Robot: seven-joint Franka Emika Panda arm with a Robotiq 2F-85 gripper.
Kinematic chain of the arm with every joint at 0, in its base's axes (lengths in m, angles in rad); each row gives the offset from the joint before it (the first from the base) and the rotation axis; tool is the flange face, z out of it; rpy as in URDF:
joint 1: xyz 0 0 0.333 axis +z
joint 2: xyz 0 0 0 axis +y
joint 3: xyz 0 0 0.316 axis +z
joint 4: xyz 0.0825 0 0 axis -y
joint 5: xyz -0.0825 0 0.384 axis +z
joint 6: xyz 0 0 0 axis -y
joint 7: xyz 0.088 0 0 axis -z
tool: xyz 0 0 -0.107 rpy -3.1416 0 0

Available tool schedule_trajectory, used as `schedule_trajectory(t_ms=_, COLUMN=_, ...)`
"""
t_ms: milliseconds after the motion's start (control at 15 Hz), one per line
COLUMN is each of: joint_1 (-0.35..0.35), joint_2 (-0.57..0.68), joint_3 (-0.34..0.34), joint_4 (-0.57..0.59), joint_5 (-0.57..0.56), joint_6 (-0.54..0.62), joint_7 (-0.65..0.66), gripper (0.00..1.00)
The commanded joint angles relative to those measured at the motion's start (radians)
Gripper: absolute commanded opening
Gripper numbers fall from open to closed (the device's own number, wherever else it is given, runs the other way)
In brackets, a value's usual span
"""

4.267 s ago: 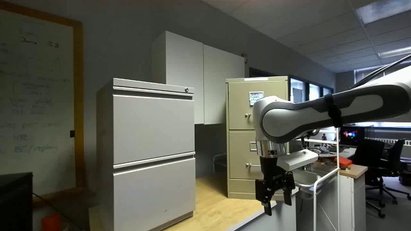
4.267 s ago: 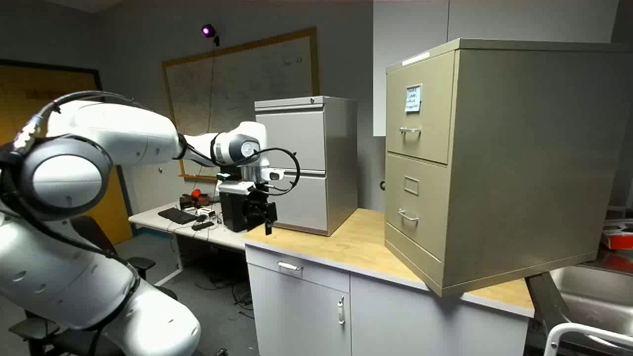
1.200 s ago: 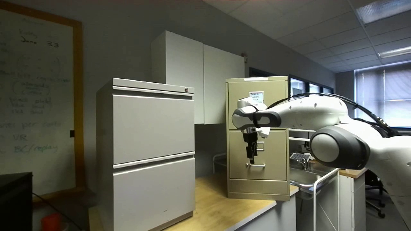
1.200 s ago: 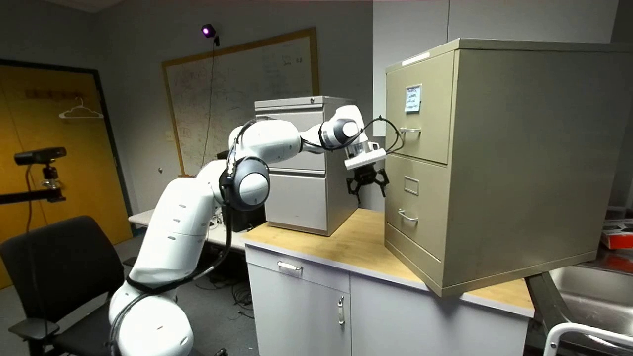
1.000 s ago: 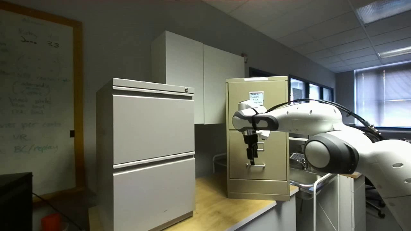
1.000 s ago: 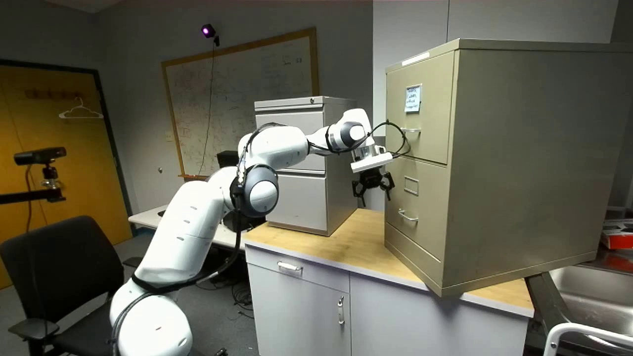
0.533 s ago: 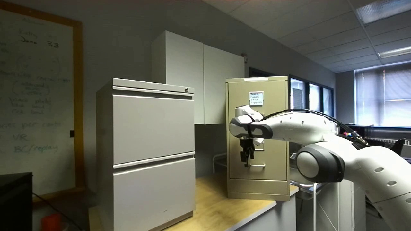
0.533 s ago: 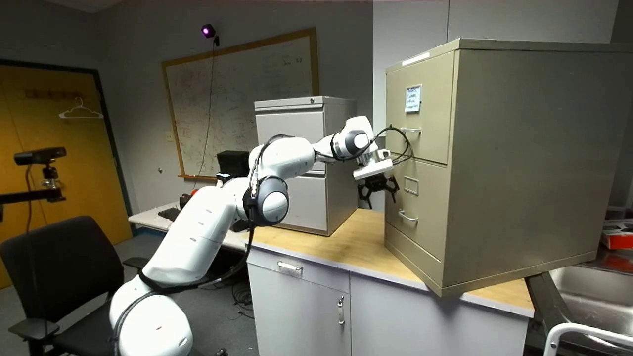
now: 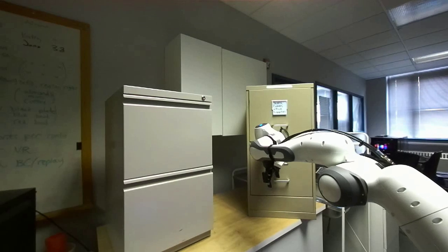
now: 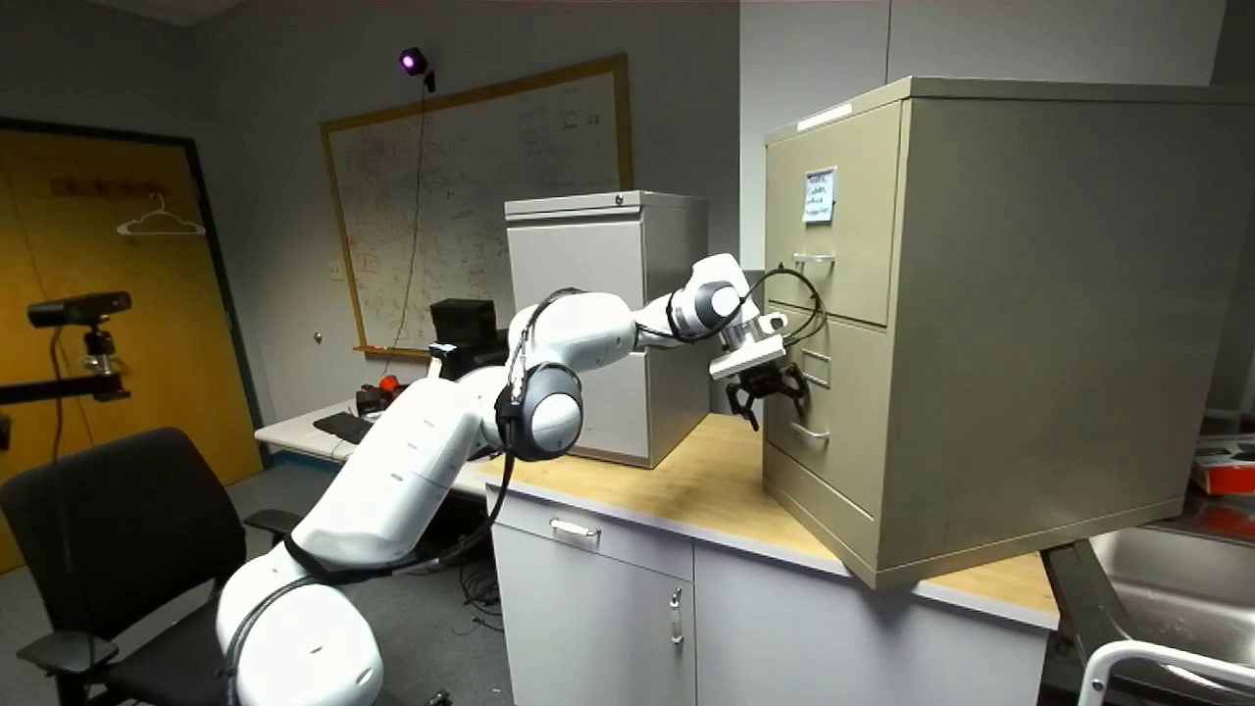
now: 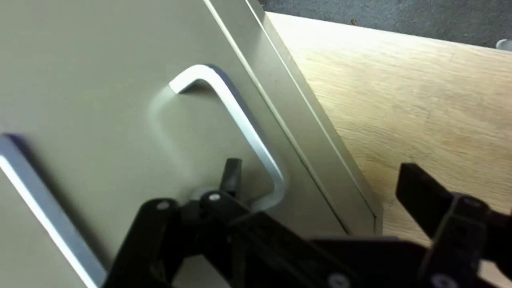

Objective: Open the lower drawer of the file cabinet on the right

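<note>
While the claw (image 10: 778, 420) hangs tilted with its two fingers spread well apart, a yellow door (image 10: 162, 314) stands farthest off to its left in an exterior view. Lower, and also well left of the claw, is a black chair (image 10: 127, 520). The white arm (image 10: 397, 471) slants from low on that side to just above the claw. Behind the arm, higher than the claw, a framed whiteboard (image 10: 510, 176) hangs. Nearer on the left, a pale grey cabinet (image 10: 578, 257) stands upright on the bench (image 10: 696, 480), whose wooden top also lies below the claw.

Just right of the claw comes the lower drawer (image 10: 853, 431), its front flush with the rest of the beige file cabinet (image 10: 1029, 324); one fingertip overlaps that front from this side. A white paper (image 10: 820, 196) is stuck to the cabinet above the claw and slightly to its right. Well to the right, and lower than the claw, is a metal sink (image 10: 1167, 588).

Again left to right, in the wrist view, the drawer's beige face fills the left side, the handle (image 11: 246, 128) standing out from it; one finger (image 11: 232, 176) is just beside that handle, near one end, though I cannot tell if the two touch. The other finger (image 11: 420, 192) is well apart on the right, in front of the bench's wood.
</note>
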Motion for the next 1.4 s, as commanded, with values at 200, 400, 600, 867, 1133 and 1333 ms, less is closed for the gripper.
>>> schedule_trajectory(t_ms=200, joint_1=-0.012, joint_2=0.078, joint_3=-0.019, joint_4=0.100, joint_5=0.003, joint_6=-0.060, joint_7=0.060, gripper=1.00)
schedule_trajectory(t_ms=400, joint_1=-0.030, joint_2=0.082, joint_3=-0.004, joint_4=0.095, joint_5=0.034, joint_6=-0.078, joint_7=0.044, gripper=1.00)
schedule_trajectory(t_ms=600, joint_1=-0.040, joint_2=0.088, joint_3=0.002, joint_4=0.085, joint_5=0.052, joint_6=-0.074, joint_7=0.039, gripper=1.00)
schedule_trajectory(t_ms=867, joint_1=-0.048, joint_2=0.076, joint_3=0.022, joint_4=0.075, joint_5=0.068, joint_6=-0.076, joint_7=-0.042, gripper=1.00)
schedule_trajectory(t_ms=1133, joint_1=-0.034, joint_2=0.076, joint_3=0.028, joint_4=0.069, joint_5=0.038, joint_6=-0.073, joint_7=-0.165, gripper=1.00)
schedule_trajectory(t_ms=1333, joint_1=-0.022, joint_2=0.072, joint_3=0.028, joint_4=0.053, joint_5=0.021, joint_6=-0.073, joint_7=-0.208, gripper=1.00)
